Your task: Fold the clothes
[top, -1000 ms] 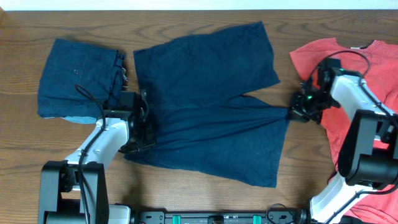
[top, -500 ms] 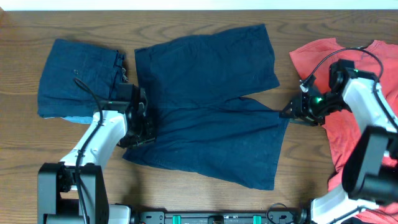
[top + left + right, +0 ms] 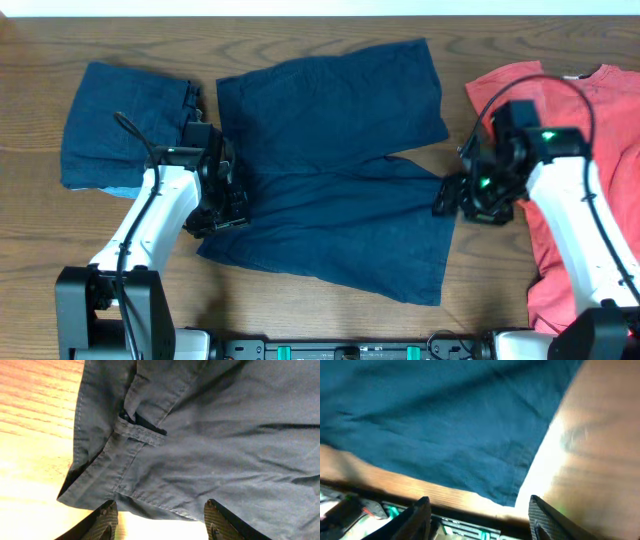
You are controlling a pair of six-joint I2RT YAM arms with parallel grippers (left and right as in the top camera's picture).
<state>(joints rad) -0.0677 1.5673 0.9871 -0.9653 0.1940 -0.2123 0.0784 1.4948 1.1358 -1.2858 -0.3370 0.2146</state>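
- left gripper (image 3: 160, 522): fingers spread, nothing between them; tips sit just off the waistband edge of the navy shorts (image 3: 200, 445), with a belt loop in view above them
- right gripper (image 3: 480, 520): fingers spread, empty; it hangs off the hem corner of one leg of the shorts, bare wood beneath
- left arm (image 3: 150, 220) rises from the near edge and bends in toward the waistband
- right arm (image 3: 570, 210) comes up from the near right corner across the coral-red T-shirt (image 3: 505, 85), wrist turned toward the hem
- shorts lie flat mid-table, waistband left, both legs pointing right
- folded navy piece (image 3: 120, 120) sits just left of them, far-left on the table (image 3: 60, 230)
- table is dark wood grain, with a pale strip along the far edge
- T-shirt is partly under the right arm and cut off at the right edge
- right wrist view is blurred; cannot tell whether either set of fingertips touches cloth
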